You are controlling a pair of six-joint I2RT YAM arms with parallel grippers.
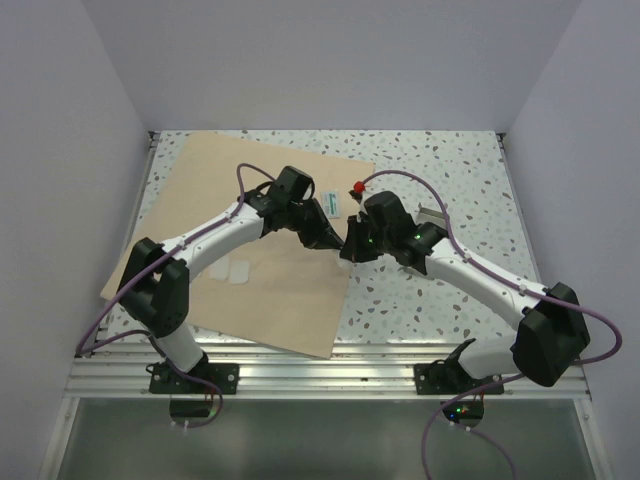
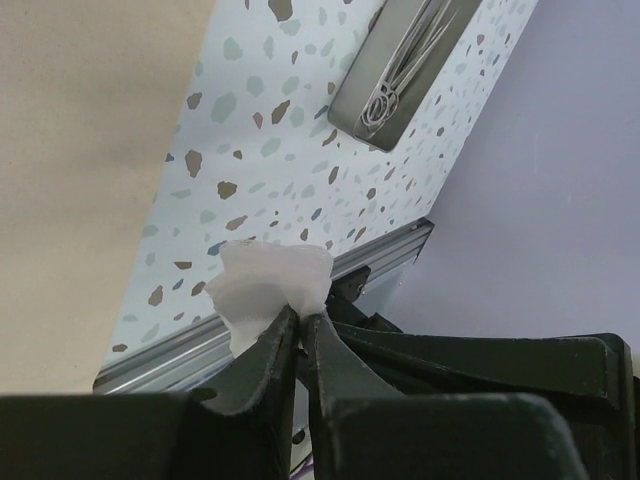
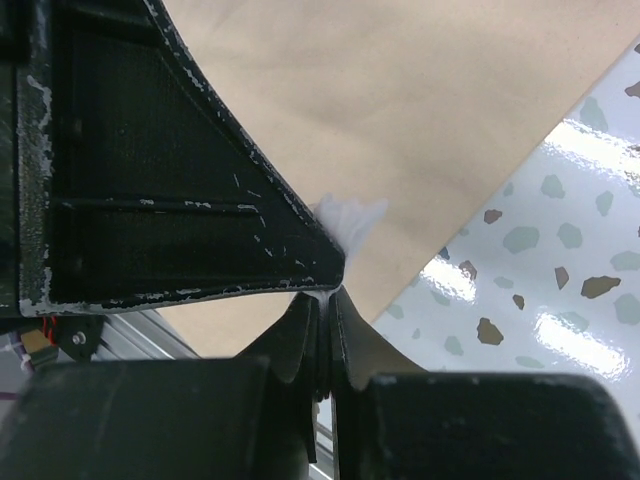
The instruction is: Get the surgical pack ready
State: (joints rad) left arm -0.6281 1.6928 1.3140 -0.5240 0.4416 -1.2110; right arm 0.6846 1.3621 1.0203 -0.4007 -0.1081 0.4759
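White gauze (image 2: pixel 272 290) sits pinched in the narrow jaws of the left gripper (image 2: pixel 300 322), above the 3 o'clock edge of the tan wrap sheet (image 1: pixel 200 190). The right gripper (image 3: pixel 325 292) meets it tip to tip, jaws pressed together; whether they catch gauze is unclear. The steel tray (image 2: pixel 400 70) lies at 2 o'clock beyond.

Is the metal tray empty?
No, the metal tray holds thin steel tools with looped handles like scissors.
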